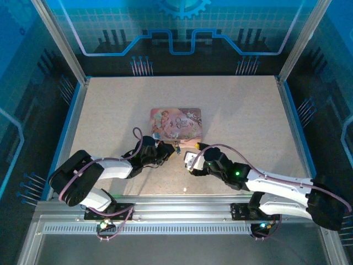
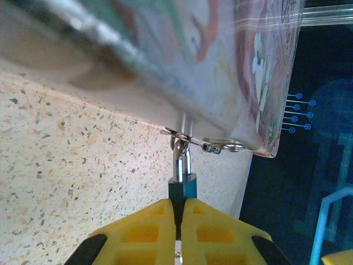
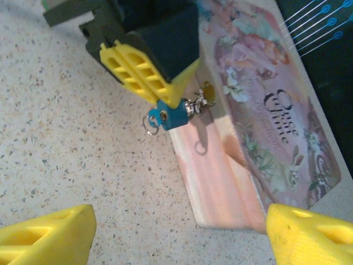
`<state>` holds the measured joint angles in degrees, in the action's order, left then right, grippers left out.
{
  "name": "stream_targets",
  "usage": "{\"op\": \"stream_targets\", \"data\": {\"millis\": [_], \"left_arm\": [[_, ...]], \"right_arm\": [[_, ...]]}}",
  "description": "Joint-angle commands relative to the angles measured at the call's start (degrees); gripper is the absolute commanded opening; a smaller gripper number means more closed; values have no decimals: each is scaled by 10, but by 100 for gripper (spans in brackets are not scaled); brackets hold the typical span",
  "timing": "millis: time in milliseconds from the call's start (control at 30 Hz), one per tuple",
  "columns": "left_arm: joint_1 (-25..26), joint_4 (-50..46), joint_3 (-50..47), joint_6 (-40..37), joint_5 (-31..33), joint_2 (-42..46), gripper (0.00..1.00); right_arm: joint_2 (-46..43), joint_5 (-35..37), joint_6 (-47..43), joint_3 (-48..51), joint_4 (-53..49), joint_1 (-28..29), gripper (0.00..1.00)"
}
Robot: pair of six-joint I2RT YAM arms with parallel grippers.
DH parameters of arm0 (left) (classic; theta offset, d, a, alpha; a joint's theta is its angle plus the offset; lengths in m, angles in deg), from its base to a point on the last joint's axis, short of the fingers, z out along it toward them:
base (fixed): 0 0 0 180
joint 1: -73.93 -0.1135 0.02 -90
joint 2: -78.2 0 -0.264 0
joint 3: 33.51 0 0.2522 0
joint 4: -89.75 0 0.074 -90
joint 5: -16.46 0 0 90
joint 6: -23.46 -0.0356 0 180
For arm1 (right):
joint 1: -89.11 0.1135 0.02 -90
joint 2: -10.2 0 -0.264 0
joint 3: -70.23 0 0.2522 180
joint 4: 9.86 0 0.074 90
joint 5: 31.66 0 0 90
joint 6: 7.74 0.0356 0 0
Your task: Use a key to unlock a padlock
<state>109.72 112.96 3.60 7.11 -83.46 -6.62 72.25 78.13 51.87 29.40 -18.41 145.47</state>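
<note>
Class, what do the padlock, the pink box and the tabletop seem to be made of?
The padlock looks metal: shiny silver shackle, bluish body. The pink illustrated box could be printed tin or card; its lid is glossy. The tabletop looks like matte speckled stone or laminate.

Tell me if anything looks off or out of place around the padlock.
Nothing spilled or damaged. The left claw pinches the padlock, which hangs from the latch of the pink box. One oddity: the right claw is open and empty, while a wire ring juts from the padlock's end.
</note>
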Motion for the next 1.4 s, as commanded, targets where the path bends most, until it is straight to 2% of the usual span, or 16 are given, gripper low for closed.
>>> {"op": "stream_targets", "data": {"millis": [0,200,633,1167,1367], "left_arm": [[7,-32,1,48,-35,-7,9],[8,-30,-1,60,-35,-7,8],[9,-29,1,66,-40,-3,8],[9,-28,2,67,-42,-9,8],[10,-26,1,68,-41,-9,8]], "right_arm": [[27,12,-8,-25,37,12,81],[84,-3,11,-31,90,18,80],[205,7,58,-39,222,25,56],[267,31,65,-54,261,25,27],[279,46,65,-57,272,25,20]]}}
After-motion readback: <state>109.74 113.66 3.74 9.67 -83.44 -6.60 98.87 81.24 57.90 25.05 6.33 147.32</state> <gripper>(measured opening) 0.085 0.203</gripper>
